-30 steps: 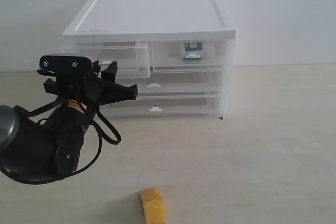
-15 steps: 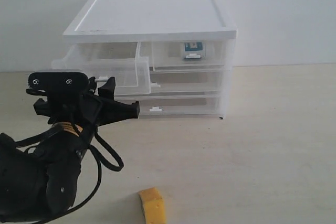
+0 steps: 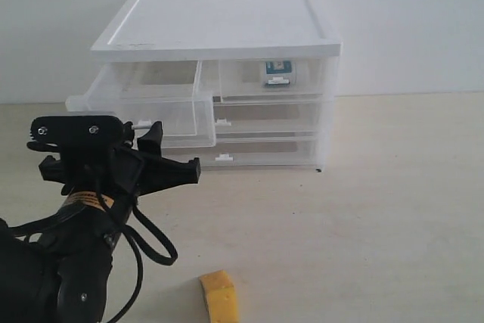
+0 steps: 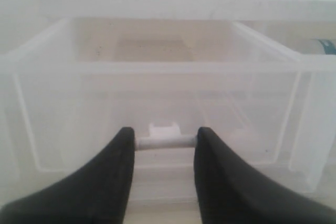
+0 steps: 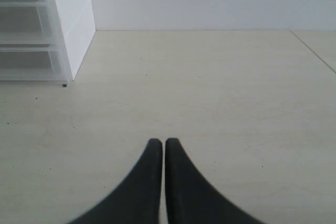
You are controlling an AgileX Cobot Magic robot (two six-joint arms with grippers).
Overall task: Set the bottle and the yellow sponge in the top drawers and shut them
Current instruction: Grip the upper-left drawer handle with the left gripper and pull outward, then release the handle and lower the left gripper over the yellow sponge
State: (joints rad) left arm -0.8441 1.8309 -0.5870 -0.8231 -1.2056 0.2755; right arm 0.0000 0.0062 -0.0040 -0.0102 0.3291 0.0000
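1. Left pincer (image 4: 164,141) is narrowed onto the white tab handle (image 4: 164,129) of the top left drawer (image 3: 144,107), which stands partly out, left of centre in the exterior view.
2. Right pincer (image 5: 159,145) is closed on nothing, over the table (image 5: 220,87).
3. I judge a straight, level pull is needed, stopping before the drawer can drop out.
4. Yellow sponge (image 3: 219,298) lies at bottom centre; the bottle (image 3: 277,73) sits inside the top right drawer (image 3: 302,81), upper centre.
5. Label (image 3: 277,68) on the bottle is too small to read; no other writing seen.
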